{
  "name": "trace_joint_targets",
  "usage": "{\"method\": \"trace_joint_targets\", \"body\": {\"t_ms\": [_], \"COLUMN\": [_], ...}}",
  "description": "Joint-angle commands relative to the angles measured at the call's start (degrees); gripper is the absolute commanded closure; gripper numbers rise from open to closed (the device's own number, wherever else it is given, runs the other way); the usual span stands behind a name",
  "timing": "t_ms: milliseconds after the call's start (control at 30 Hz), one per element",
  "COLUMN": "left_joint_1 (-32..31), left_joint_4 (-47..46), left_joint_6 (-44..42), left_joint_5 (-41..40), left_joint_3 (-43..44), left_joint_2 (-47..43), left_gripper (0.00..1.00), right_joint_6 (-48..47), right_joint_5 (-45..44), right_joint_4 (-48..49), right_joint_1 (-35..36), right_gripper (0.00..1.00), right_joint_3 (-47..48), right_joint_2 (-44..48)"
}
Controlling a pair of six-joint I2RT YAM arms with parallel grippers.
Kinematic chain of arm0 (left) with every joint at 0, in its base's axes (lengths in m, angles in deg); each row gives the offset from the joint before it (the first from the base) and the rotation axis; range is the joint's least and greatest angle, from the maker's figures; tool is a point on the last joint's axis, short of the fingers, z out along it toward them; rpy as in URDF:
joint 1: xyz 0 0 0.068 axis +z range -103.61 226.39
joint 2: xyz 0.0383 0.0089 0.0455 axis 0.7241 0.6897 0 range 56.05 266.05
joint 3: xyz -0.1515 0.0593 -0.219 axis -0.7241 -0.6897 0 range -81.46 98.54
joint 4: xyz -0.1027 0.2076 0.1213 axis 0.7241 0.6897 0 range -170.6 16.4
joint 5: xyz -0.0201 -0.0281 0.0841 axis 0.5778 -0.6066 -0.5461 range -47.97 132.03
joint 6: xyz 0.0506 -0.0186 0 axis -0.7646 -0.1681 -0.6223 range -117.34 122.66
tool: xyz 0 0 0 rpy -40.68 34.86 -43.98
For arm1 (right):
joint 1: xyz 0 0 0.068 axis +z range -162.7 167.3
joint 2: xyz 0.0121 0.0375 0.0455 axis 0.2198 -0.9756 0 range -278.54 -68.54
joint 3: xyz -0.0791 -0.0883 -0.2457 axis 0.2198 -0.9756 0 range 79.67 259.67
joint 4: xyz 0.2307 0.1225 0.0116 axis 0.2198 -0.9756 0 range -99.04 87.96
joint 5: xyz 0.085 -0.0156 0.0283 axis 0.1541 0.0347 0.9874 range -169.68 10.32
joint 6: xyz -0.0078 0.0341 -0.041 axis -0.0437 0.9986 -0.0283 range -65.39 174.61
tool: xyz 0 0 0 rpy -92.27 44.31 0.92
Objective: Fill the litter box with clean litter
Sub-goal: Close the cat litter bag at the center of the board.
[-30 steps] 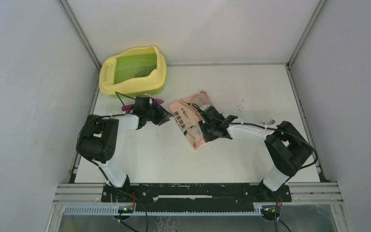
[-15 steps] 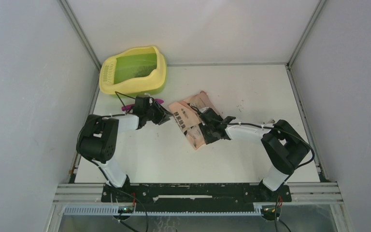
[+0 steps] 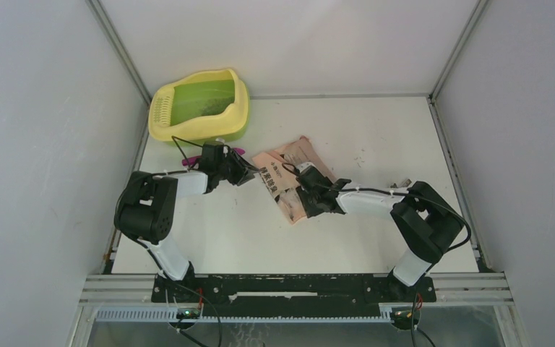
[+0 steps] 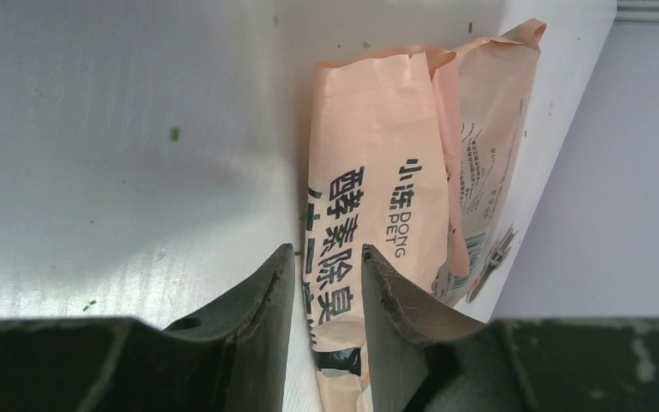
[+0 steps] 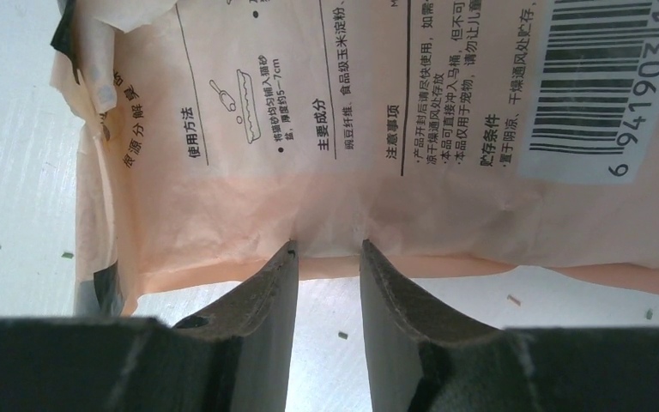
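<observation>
1. We judge the step in hand to be securing the bag [image 3: 282,170], which lies mid-table between both arms.
2. The left gripper [image 4: 324,257] and right gripper [image 5: 328,249] have their fingers slightly apart on the bag. We cannot tell whether either one is pinching it.
3. The next move calls for carrying the bag to the litter box [image 3: 240,108] in the far-left corner, well apart from it.
4. Its green basin shows only a faint dark patch.

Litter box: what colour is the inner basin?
Green, with yellow rim and walls on the litter box; shows best in the top external view.

The left hand [image 4: 328,251] and right hand [image 5: 328,247] reach low toward each other, jaws of both partly apart.
</observation>
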Motion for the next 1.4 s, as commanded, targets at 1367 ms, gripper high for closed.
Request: {"method": "trace_joint_targets", "body": {"t_ms": [1367], "left_joint_1": [-0.3], "left_joint_4": [-1.2], "left_joint_6": [0.1], "left_joint_5": [0.2], "left_joint_3": [-2.8], "left_joint_2": [-4.7], "left_gripper": [0.61], "right_joint_6": [-5.6], "right_joint_5": [0.6], "right_joint_4": [-5.7], "right_joint_1": [13.1], "right_gripper": [0.67], "right_joint_3": [14.4], "right_joint_2": [-4.9]}}
